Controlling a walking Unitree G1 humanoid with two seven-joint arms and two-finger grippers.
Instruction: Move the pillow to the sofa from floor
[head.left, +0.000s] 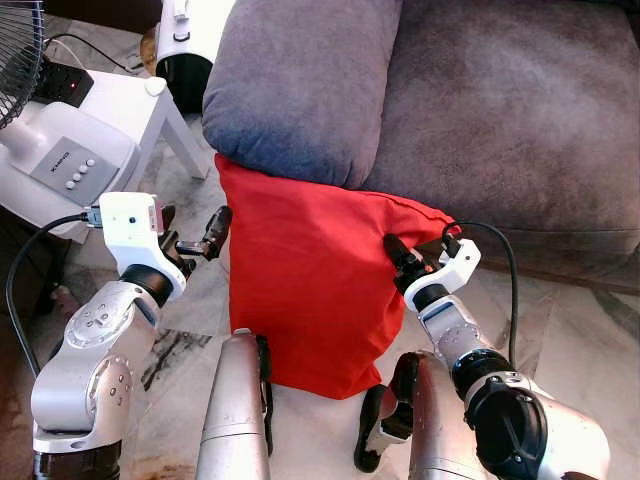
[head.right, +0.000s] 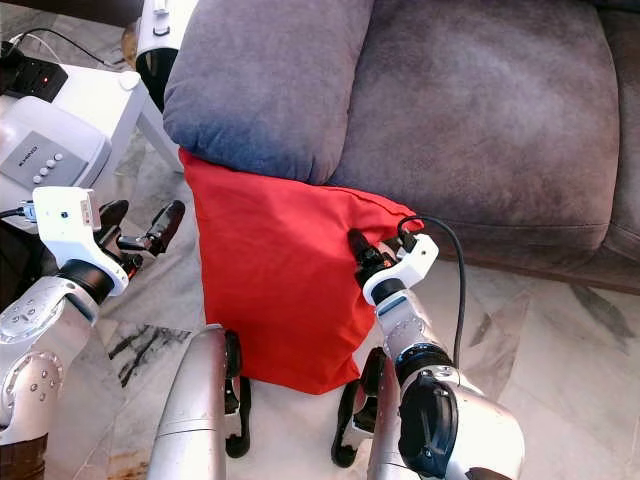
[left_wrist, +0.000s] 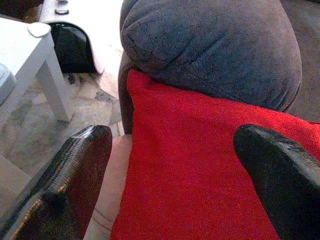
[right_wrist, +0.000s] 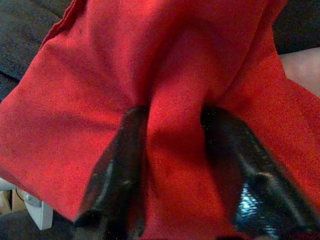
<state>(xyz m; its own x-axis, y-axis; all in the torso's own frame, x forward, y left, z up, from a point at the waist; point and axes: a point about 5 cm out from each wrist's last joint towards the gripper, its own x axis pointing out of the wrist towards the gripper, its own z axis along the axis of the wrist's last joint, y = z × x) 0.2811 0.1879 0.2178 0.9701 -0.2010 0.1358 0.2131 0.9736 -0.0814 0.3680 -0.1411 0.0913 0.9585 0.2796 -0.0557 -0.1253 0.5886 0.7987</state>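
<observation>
- The red pillow (head.left: 310, 290) stands on edge on the marble floor (head.left: 570, 330), its top edge tucked under the sofa's grey armrest (head.left: 295, 85) and leaning against the sofa (head.left: 520, 120) front; its long axis runs from the floor up toward the armrest, slightly tilted.
- The right claw (head.left: 405, 258) is at the pillow's upper right edge, fingers narrowed onto a pinched fold of red cloth; the right wrist view shows fabric bunched between the two black fingers (right_wrist: 122, 165).
- The left claw (head.left: 205, 240) sits just beside the pillow's left edge, apart from it, fingers spread wide with the cloth straight ahead between them in the left wrist view; one finger (left_wrist: 75, 175) shows clear of the fabric.
- The seat lies up and to the right of the pillow, so the lift seems to hinge on the right claw, which already has hold.
- The left claw appears to need a short inward reach to share the load.
</observation>
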